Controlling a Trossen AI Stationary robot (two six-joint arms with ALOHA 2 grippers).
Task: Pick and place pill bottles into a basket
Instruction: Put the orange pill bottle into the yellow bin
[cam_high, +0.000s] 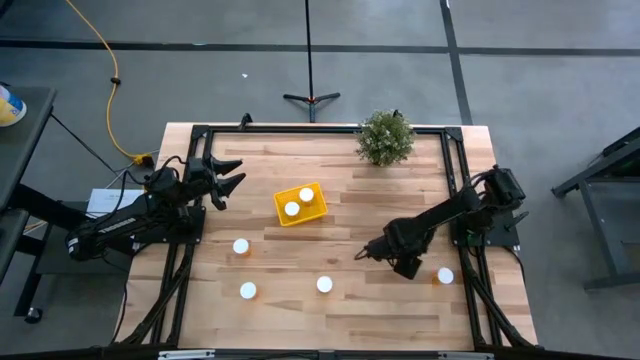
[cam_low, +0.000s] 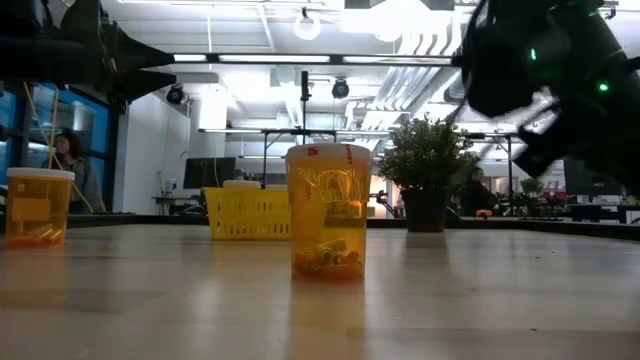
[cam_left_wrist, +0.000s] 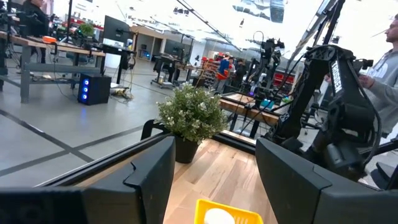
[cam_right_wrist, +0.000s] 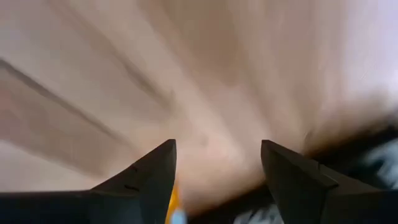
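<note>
The right claw (cam_high: 362, 253), fingers spread and empty, hovers over the bench (cam_high: 400, 310) between pill bottles (cam_high: 324, 285); two sit in the basket (cam_high: 318, 190); next, descend squarely over a cap; left claw (cam_high: 234, 175) waits spread.

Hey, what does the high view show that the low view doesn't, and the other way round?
Only the high view: two white-capped orange pill bottles inside the yellow plastic basket, plus the open right tool. Only the low view: pills inside the nearest translucent bottle. Both: basket, green potted plant, wooden table.
</note>
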